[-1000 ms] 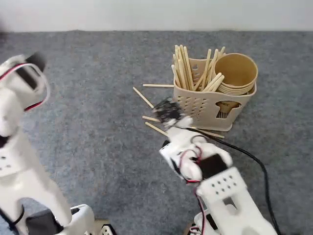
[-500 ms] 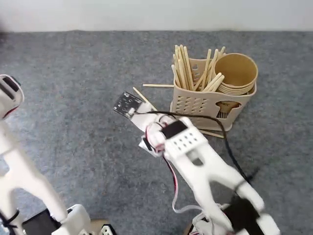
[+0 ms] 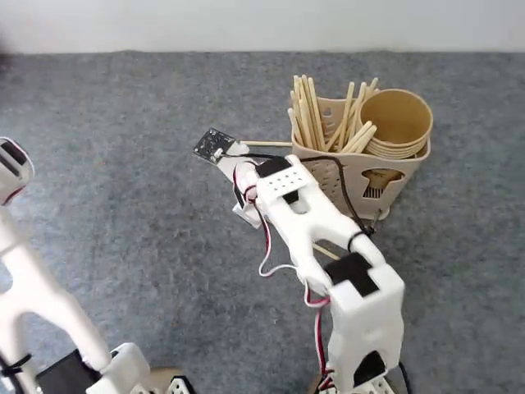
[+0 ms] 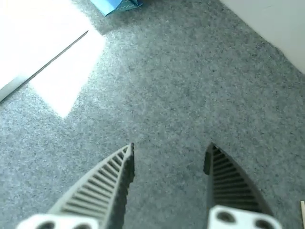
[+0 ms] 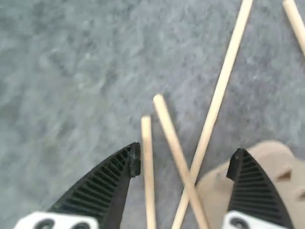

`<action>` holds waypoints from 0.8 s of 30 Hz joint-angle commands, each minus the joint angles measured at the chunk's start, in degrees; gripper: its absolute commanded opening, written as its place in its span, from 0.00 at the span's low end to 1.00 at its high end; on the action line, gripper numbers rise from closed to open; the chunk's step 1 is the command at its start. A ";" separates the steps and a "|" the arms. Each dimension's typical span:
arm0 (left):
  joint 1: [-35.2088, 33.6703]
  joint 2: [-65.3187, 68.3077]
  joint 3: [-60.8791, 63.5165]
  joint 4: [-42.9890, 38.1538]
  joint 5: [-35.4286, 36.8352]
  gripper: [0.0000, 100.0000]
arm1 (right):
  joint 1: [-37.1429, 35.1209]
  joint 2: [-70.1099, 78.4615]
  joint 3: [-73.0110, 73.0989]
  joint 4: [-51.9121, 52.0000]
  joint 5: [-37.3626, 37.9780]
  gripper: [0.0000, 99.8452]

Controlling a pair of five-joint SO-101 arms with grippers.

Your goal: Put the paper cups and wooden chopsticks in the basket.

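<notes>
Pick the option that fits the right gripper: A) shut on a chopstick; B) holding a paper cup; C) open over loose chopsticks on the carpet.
C: in the right wrist view the right gripper has its jaws spread wide, and the chopsticks lie loose on the carpet between them, none gripped.

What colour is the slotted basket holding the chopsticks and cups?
Beige; the slotted plastic basket shows best in the high view.

grey carpet (image 3: 123, 164), white wall (image 3: 246, 25) behind, blue obj (image 4: 114, 5).
</notes>
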 commanded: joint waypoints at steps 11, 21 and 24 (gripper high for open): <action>-0.09 -1.76 0.40 -2.02 -0.79 0.23 | 2.07 13.14 -18.73 12.88 0.44 0.30; -0.35 -1.76 0.40 -1.93 -0.79 0.23 | 0.22 14.81 -19.43 14.46 0.35 0.03; -0.35 -1.76 0.40 -1.93 -0.79 0.23 | -0.48 14.55 -19.52 15.34 -1.58 0.00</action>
